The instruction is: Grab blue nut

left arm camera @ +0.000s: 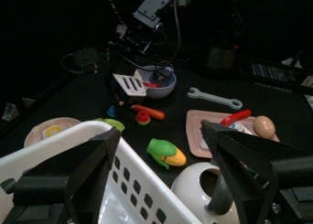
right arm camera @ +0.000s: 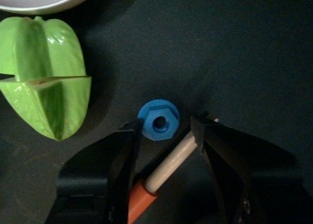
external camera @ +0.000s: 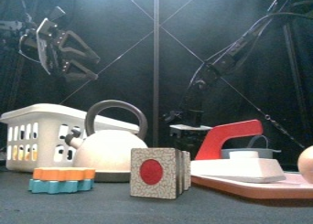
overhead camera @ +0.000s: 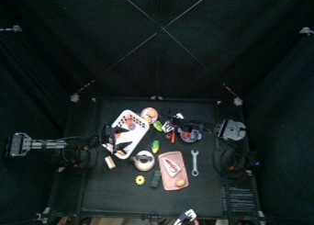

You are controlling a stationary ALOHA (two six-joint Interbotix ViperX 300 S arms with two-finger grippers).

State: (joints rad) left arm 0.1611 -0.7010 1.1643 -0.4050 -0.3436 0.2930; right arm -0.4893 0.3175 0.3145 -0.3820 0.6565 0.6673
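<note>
On the black tabletop, seen from the right wrist: a green star-shaped fruit lies at left; the blue nut rests just beside it, untouched, between the tips of the right gripper, whose jaws stand apart. Left gripper, over the white basket, is likewise spread.

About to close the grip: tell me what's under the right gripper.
Between the open jaws of the right gripper lies the blue nut on the black table, beside a wooden handle. Whatever lies beneath the jaws themselves is hidden.

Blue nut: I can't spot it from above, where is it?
In the right wrist view, the nut lies on the table beside the green fruit, between the tips of the right gripper.
</note>
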